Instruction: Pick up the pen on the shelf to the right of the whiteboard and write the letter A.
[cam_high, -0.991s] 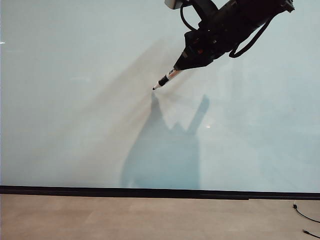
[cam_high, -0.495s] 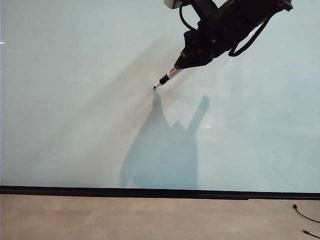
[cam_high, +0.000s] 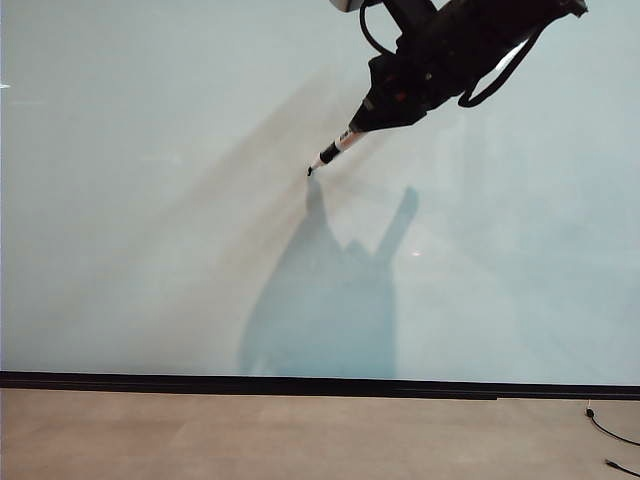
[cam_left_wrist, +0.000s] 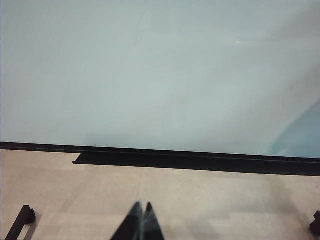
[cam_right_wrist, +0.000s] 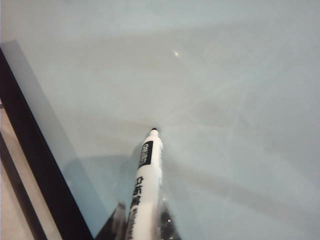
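We see the right arm cut off by the upper edge of the exterior view; only its dark forearm, cable loops and wrist show. The right gripper (cam_high: 372, 117) is a dark mass against the whiteboard (cam_high: 150, 200), and from this side we cannot separate its jaws. The pen (cam_high: 334, 151) sticks out of it slanting down, its black tip meeting the whiteboard surface well above the black strip (cam_high: 200, 382) along the board's lower edge. Whether any ink mark sits under the tip is too small to tell; we make out no drawn line around it.

The right wrist view gives what the exterior one hides: the right gripper (cam_right_wrist: 142, 227) has its jaws pinching the white barrel of the pen (cam_right_wrist: 146, 185), with a black label and printed characters readable as shapes only. The tip touches the whiteboard (cam_right_wrist: 225, 100) there too.

The left gripper (cam_left_wrist: 140, 222) appears only in the left wrist view, jaws pressed together, holding nothing, hanging over the tan floor (cam_left_wrist: 225, 200) below the whiteboard (cam_left_wrist: 150, 75).

A broad grey shadow of the arm falls on the board beneath the pen. On the floor (cam_high: 300, 435) near the board's lower right corner lies a thin black cable (cam_high: 610, 432), partly cut off.
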